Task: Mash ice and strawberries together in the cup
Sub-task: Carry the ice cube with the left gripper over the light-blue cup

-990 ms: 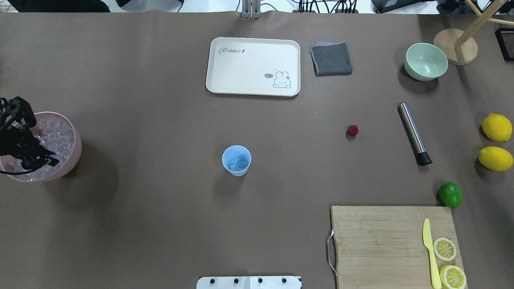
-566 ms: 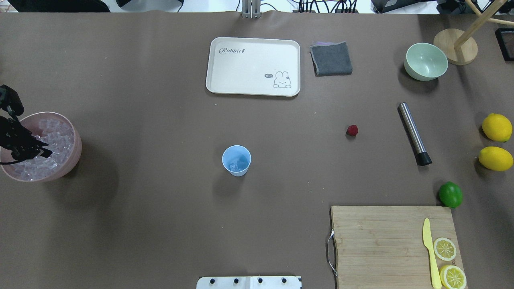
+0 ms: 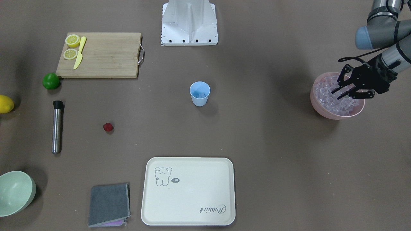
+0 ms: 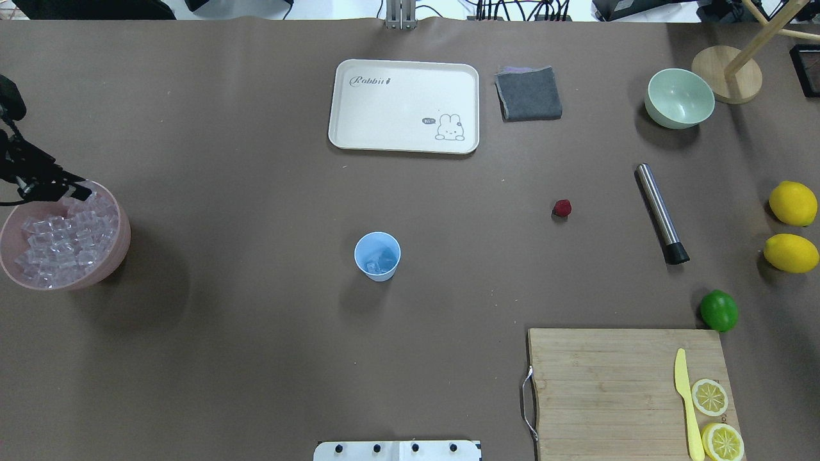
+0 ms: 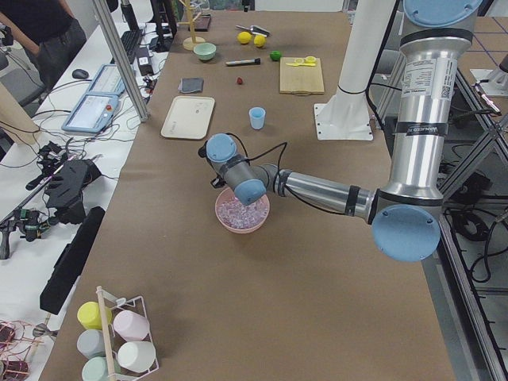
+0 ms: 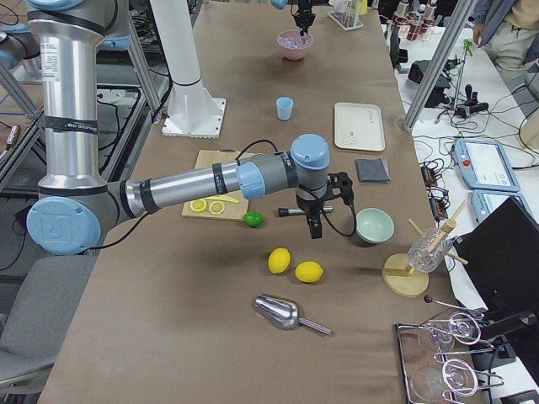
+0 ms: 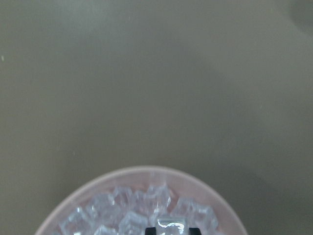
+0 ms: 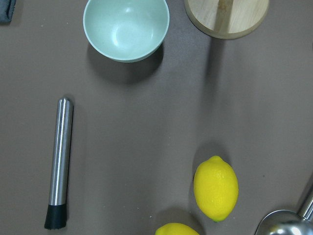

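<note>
The light blue cup point(image 4: 377, 256) stands mid-table with a few pieces of ice point(image 4: 382, 258) inside. A pink bowl point(image 4: 123, 238) at the left edge is heaped with ice point(image 4: 61, 240). My left gripper point(image 4: 75, 190) hovers over that bowl's far rim. In the left wrist view the left gripper point(image 7: 171, 228) is shut on one clear cube. The strawberry point(image 4: 562, 207) lies alone on the table, right of the cup. My right gripper point(image 6: 314, 227) shows only in the exterior right view, above the steel muddler point(image 4: 661, 213); it is wide open.
A cream tray point(image 4: 403, 106), grey cloth point(image 4: 528, 93) and pale green bowl point(image 4: 679, 97) line the far side. Two lemons point(image 4: 792, 203), a lime point(image 4: 719, 310) and a cutting board point(image 4: 608, 390) with a knife and lemon slices sit at the right.
The left gripper has risen out of the ice and moved from the bowl's middle to its far rim. Cup, strawberry and muddler have not moved.
</note>
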Tool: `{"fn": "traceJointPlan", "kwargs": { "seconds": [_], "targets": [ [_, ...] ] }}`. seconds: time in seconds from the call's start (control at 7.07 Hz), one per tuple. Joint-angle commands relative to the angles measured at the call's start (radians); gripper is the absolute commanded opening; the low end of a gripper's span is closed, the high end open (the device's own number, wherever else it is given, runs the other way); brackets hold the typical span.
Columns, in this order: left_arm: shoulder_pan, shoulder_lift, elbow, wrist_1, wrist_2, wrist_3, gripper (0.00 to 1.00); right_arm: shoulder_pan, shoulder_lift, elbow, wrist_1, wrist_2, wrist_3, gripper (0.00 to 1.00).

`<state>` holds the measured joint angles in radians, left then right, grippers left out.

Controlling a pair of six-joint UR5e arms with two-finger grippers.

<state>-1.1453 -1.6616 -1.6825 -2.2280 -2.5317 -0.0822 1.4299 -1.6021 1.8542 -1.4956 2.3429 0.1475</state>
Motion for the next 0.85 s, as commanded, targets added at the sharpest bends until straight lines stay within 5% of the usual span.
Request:
{"fn": "traceJointPlan", "kwargs": {
  "seconds": [0.0, 0.57, 0.71],
  "targets": [
    [0.001, -0.120, -0.012, -0.002, -0.007, -0.187, 0.00, 0.000, 0.001, 0.002, 0.000, 0.015, 0.000, 1.00],
    [0.100, -0.237, -0.084, -0.004, 0.034, -0.465, 0.00, 0.000, -0.004, 0.003, 0.000, 0.036, 0.003, 1.00],
    [0.163, -0.283, -0.095, -0.004, 0.118, -0.547, 0.00, 0.000, -0.004, 0.003, 0.000, 0.036, 0.004, 1.00]
  ]
}}
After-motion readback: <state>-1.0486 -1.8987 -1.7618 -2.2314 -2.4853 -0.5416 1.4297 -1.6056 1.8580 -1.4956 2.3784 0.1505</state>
